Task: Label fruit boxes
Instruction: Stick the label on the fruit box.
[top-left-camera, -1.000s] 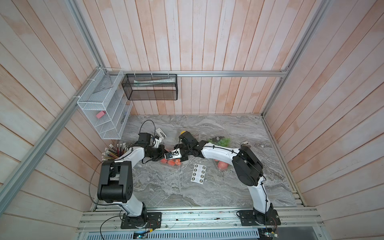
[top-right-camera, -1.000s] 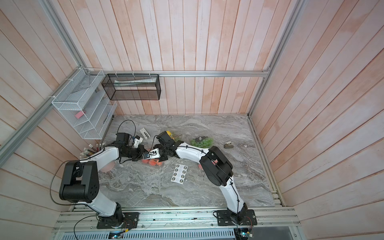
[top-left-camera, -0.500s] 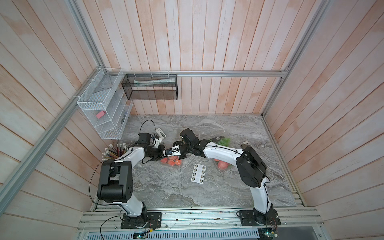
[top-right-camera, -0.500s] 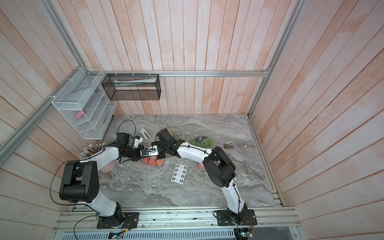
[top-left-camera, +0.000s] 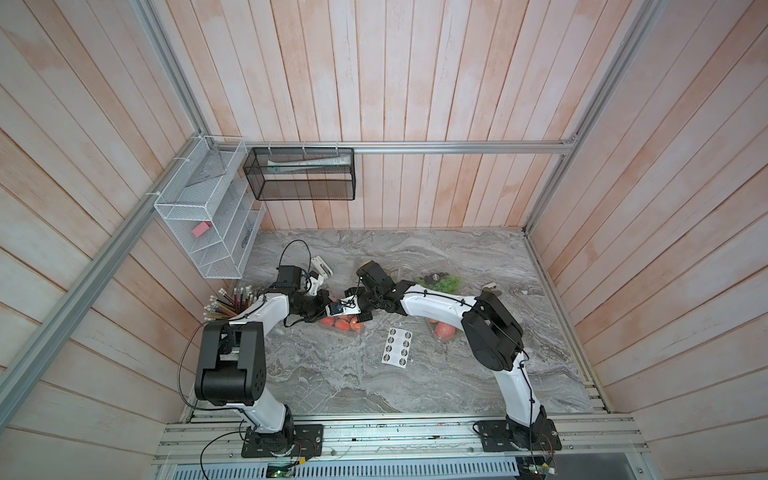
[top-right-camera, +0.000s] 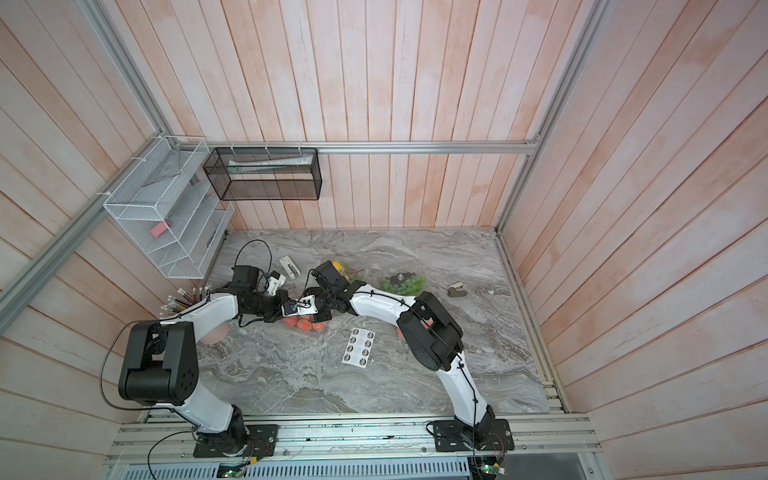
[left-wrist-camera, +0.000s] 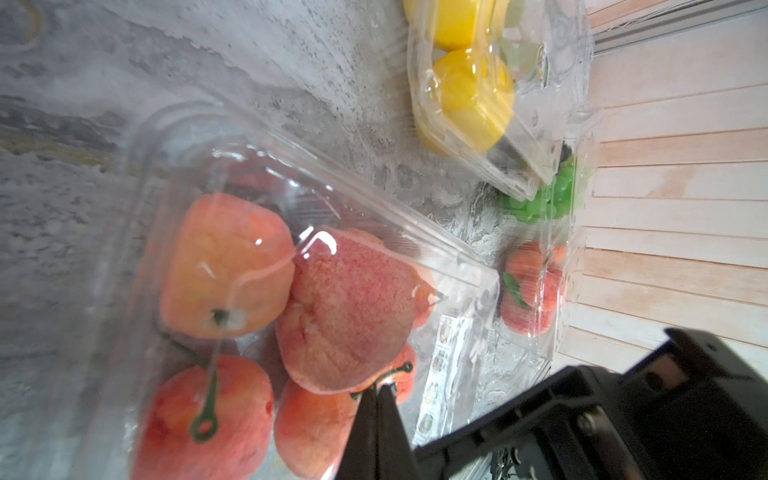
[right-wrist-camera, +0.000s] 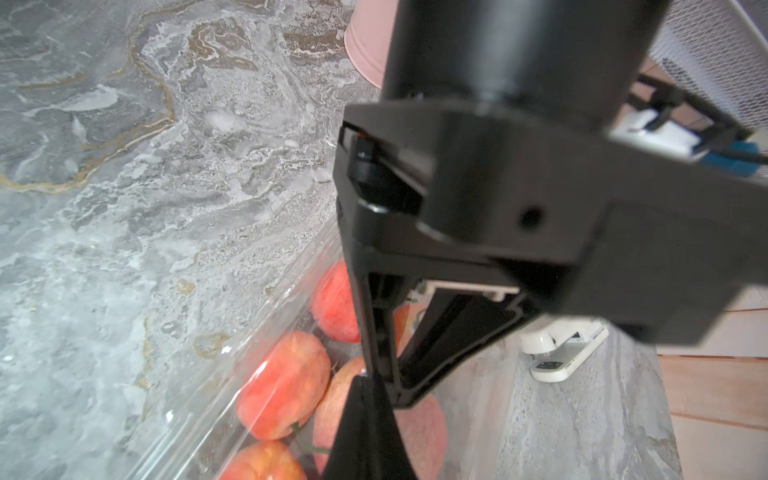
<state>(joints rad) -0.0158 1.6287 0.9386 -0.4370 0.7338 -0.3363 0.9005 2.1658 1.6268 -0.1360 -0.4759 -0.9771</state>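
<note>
— Clear plastic apple box: where is it?
— Just beneath the tips. The left gripper and right gripper, each pressed together, meet over its lid; whether they pinch anything, I cannot tell.

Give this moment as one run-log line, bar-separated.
left gripper: shut | right gripper: shut | both over apple box | sticker sheet: on table, apart
</note>
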